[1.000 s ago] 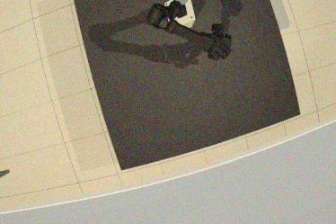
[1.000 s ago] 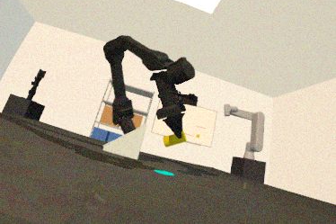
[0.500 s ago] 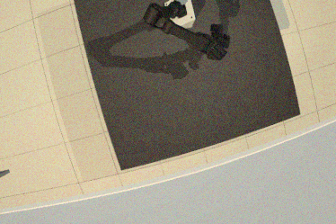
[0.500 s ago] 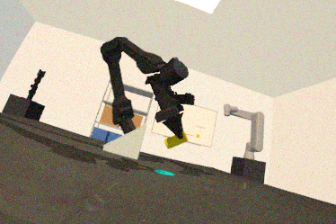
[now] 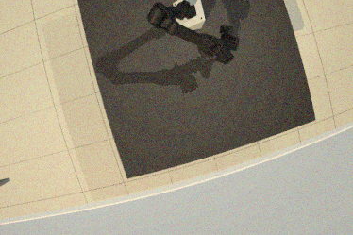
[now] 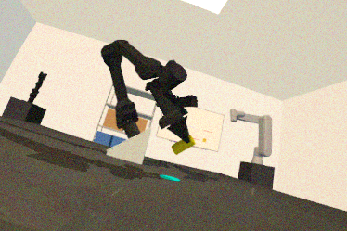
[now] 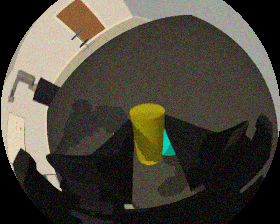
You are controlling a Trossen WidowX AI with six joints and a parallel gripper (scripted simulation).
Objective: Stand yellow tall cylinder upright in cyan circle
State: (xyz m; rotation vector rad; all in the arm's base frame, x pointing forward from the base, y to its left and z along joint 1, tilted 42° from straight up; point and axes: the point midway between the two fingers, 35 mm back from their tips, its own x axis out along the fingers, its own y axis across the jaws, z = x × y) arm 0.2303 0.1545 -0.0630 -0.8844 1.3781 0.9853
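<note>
One gripper [image 6: 185, 137] clamping yellow cylinder [image 6: 183, 146], airborne

We see open air between the held, tilted yellow cylinder [image 6: 183, 146] and the cyan circle [image 6: 169, 178]; only the arm's white base [image 6: 131, 149] stands nearby.

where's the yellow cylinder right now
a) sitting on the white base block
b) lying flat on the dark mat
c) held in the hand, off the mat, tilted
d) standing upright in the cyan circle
c: in the exterior view the yellow cylinder hangs tilted in the hand, clear of the dark mat and above the cyan circle, which has nothing on it.
</note>
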